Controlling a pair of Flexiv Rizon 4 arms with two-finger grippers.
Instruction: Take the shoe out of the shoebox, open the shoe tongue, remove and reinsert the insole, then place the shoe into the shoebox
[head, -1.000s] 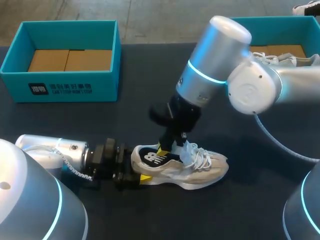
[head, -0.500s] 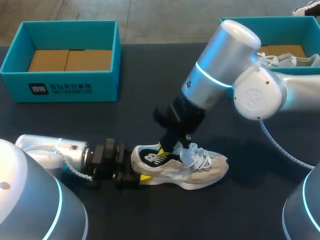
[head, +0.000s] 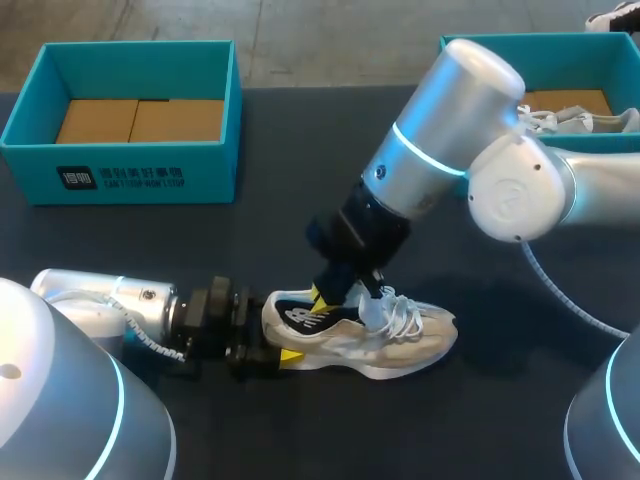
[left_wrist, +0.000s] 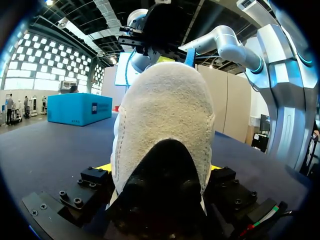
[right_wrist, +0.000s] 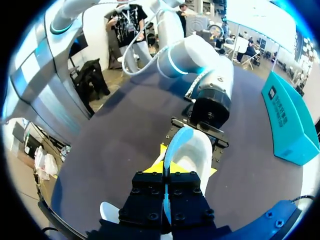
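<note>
Left arm (head: 90, 300), right arm (head: 450, 120): silver rounded housings, glowing cyan joint rings (head: 425, 160). Grey cable (head: 548, 280) on right, white coiled cable (head: 128, 315) on left. Left claw (head: 283, 335), right claw (head: 335, 295): black, screw-studded, yellow-tipped.

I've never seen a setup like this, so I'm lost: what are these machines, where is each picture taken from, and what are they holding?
These are two robot arms at a dark table. The overhead picture looks down from above and behind them. The two round pictures come from a small camera on each arm's wrist. A pale shoe lies on the table. The left tool grips its heel from both sides. The right tool, above the shoe's opening, pinches a thin pale blue strip, probably the insole. Two blue-green boxes stand at the far side: the left box holds only brown card, and the right box holds a second shoe.
</note>
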